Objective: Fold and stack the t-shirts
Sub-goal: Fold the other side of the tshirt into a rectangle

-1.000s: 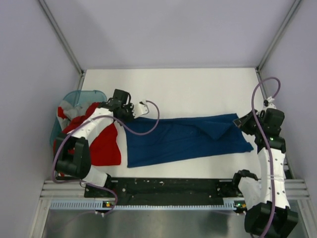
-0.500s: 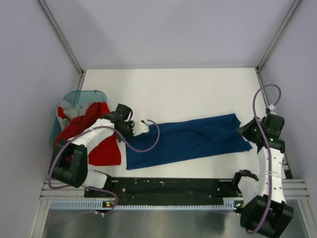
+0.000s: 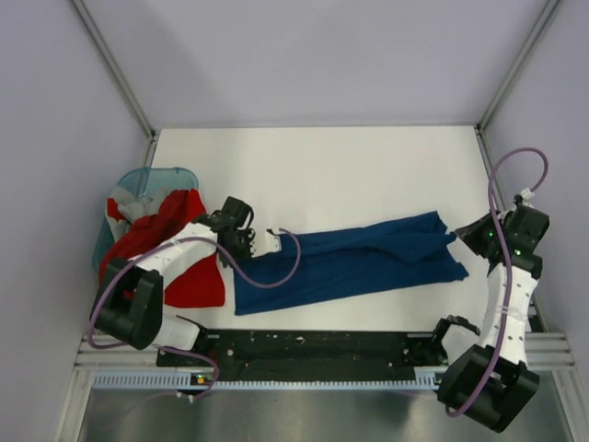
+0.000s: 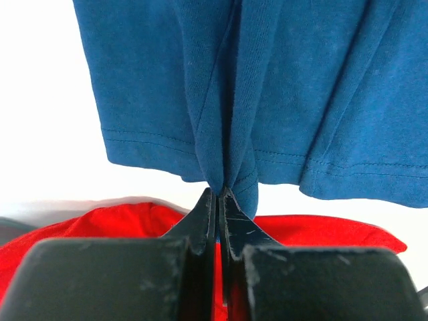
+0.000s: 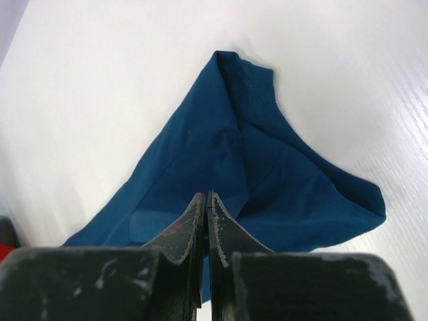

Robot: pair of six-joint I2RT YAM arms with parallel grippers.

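So the navy blue t-shirt [image 3: 350, 262] is lying stretched out lengthwise across the white table [image 3: 322, 166], roughly in the middle, a bit rumpled and folded over on itself along its length. It runs from one gripper to the other.

The left gripper [image 3: 247, 247] is at the shirt's left end. On the left wrist cam the jaws are squeezed tight together with a bunched-up bit of the stitched hem pinched at the tips [image 4: 219, 192], and the rest of the blue cloth [image 4: 267, 80] fans out from that pinch.

The right gripper [image 3: 460, 238] is at the far right end. On its wrist cam the jaws are pressed together too [image 5: 207, 198], tips right on the blue fabric [image 5: 254, 174], and it looks like they've got a small pinch of the edge (hard to see how much cloth is actually in there).

Now the container: there's a translucent teal plastic basket [image 3: 152, 175] on the left edge of the table. A grey-white t-shirt [image 3: 118, 204] is wadded up inside it, and the bright red t-shirt [image 3: 189, 272] is partly in it, spilling over the rim and out onto the table. Its lower edge ends just beside the blue shirt's left end, right under the left arm. You can see the red one under the left jaws as well [image 4: 134, 221].
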